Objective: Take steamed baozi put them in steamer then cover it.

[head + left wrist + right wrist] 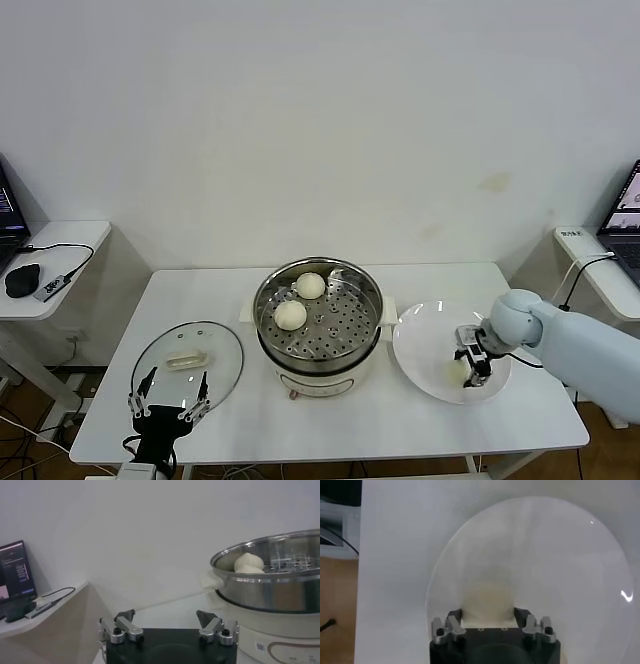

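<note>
Steel gleams at the middle of our white surface [420,420]: the steamer [318,311], its perforated basket seated on a cream-white pot base, holds two steamed baozi. One bun [311,285] lies toward the far wall of the basket, the other [290,315] just beside it, nearer us. To our left, the glass cover [187,363] lies flat on the surface, its bar handle up, apart from the steamer. Our left tool [168,403] hovers at the near edge of the cover, its fingers spread apart and holding nothing. On our right, a white plate [425,340] sits just beside the steamer. Our right tool [470,368] is lowered onto the plate, its fingers on either side of a third bun [487,600] and closing on it.
</note>
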`<state>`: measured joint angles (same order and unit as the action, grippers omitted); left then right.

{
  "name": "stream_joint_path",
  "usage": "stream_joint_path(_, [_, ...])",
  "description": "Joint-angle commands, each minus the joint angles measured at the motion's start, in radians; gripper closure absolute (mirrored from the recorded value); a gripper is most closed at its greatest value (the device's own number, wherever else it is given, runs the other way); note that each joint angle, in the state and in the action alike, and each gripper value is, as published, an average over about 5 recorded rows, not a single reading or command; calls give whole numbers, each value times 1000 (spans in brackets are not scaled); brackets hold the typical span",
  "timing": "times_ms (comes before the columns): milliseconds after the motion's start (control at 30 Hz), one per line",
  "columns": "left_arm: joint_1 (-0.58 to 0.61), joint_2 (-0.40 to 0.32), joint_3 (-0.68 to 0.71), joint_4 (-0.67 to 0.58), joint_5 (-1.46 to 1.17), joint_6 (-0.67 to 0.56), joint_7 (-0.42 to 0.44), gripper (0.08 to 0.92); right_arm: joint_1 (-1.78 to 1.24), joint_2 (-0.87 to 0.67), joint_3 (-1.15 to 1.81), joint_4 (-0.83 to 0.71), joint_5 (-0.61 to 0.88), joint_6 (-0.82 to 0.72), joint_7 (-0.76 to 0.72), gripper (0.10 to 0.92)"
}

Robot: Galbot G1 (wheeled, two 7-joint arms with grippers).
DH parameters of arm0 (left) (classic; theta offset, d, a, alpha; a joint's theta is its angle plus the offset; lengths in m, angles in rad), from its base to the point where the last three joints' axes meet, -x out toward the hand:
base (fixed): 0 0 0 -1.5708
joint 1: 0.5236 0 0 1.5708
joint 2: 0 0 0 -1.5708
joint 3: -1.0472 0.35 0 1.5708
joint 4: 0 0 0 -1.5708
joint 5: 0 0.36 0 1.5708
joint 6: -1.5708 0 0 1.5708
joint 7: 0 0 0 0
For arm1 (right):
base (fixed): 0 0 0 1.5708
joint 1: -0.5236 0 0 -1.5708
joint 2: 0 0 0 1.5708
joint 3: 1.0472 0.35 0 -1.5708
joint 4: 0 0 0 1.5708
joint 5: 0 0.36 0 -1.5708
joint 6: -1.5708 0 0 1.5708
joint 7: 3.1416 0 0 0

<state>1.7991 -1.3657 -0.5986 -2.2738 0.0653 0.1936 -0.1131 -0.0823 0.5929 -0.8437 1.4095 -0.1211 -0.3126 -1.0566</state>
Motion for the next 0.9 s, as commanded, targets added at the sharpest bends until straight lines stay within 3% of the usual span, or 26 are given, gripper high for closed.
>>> stream_joint_path(33, [-1, 1, 1, -3, -1, 0, 0, 177, 55, 0, -13, -3, 10, -3, -25, 463])
stream_joint_path(467, [-6, 5, 10, -14, -2, 1, 0, 177, 429, -14, -103, 48, 162, -19, -62, 457])
stream_joint_path(900, [-3, 7, 6, -24, -3, 2, -1, 177, 760, 203, -278, 117, 335, -39, -8, 454])
